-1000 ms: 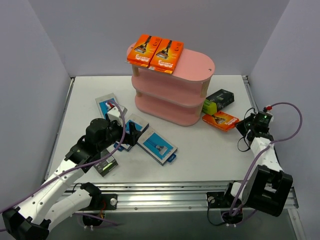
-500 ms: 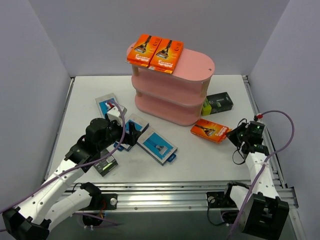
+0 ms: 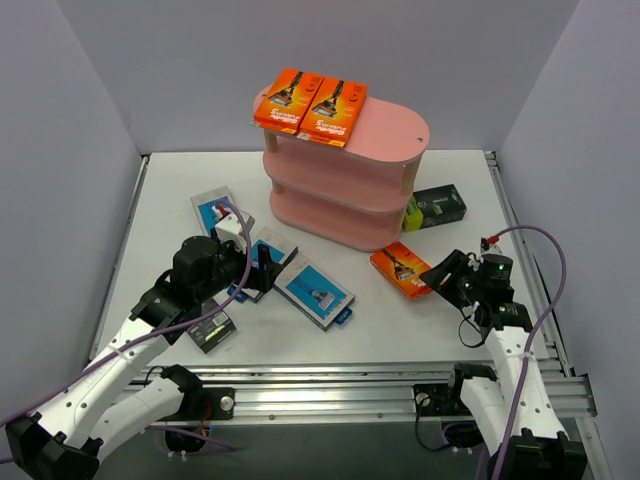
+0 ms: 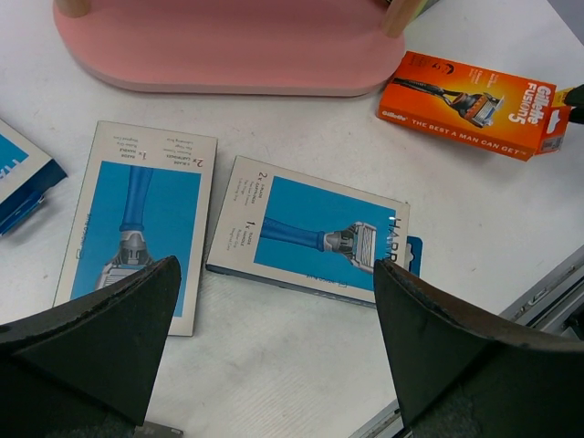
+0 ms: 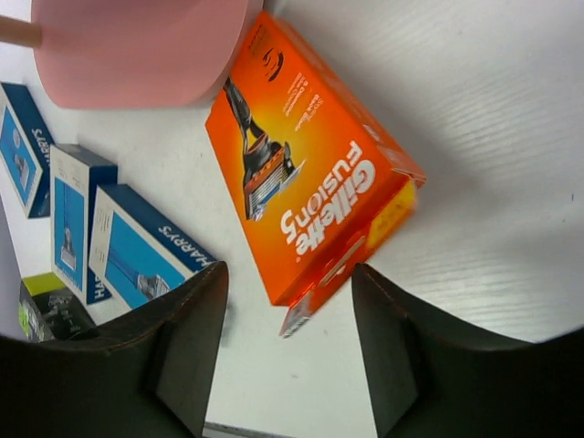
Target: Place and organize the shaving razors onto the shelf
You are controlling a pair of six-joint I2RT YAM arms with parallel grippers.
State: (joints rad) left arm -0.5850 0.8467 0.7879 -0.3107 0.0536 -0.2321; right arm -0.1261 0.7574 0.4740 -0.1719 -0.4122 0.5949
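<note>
An orange razor pack [image 3: 402, 270] is lying flat on the white table [image 3: 170, 185]. It is a bright box picturing a razor beside white Gillette Fusion5 lettering, and it is sitting just off the bottom board of the pink shelf [image 3: 390, 130], at about 5 o'clock from it in the top view. Its long axis is running from 10 o'clock to 4 o'clock, with the pictured handle lying toward the shelf and the flapped end pointing at the right gripper [image 3: 440, 272]. That gripper's fingers are standing apart, and the flapped end is sitting loosely between them, unclamped. The left gripper [image 4: 276, 274] is hanging wide open over two blue-and-white packs [image 4: 315, 233], gripping nothing. Two more orange packs [image 3: 330, 107] are resting side by side at the 10 o'clock end of the shelf's top board, and a black-and-lime pack [image 3: 435, 208] is lying at the shelf's 3 o'clock side. Since a second ago, the orange razor pack has slid from just below the black-and-lime pack toward 7 o'clock and turned, the right arm swinging inward with it, while the left arm and the blue-and-white packs are sitting as before.
</note>
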